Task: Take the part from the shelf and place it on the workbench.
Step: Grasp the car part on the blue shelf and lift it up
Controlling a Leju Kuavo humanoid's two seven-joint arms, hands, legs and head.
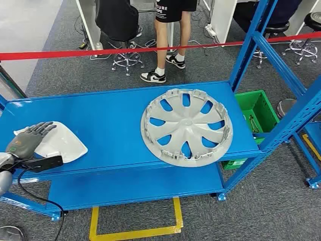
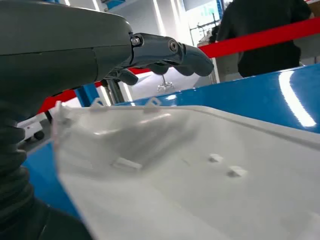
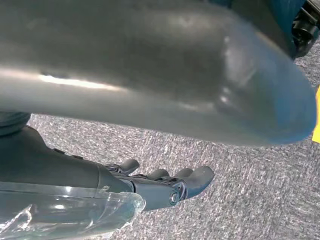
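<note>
Step in hand: reaching for white part (image 1: pixel 62 143) at lower left of frame, flat on blue shelf (image 1: pixel 113 125). Left hand (image 1: pixel 28 140) over part's near edge, fingers (image 2: pixel 170 52) stretched out and apart above it, holding nothing; in left wrist view fingers clear of white surface. Advice: lower palm, slide fingers under thin rim, close firmly, lift level, since broad smooth shell likely to slip. Right hand (image 3: pixel 162 185) hanging over grey carpet (image 3: pixel 245 190), fingers loosely extended, nothing in them.

Surface and room, largest first: shelf frame; silver wheel cover (image 1: pixel 186 126) at centre right of shelf; green crate (image 1: pixel 261 108) at right; red barrier tape (image 1: pixel 113 50) across top; person's legs (image 1: pixel 166 45) at upper centre.
</note>
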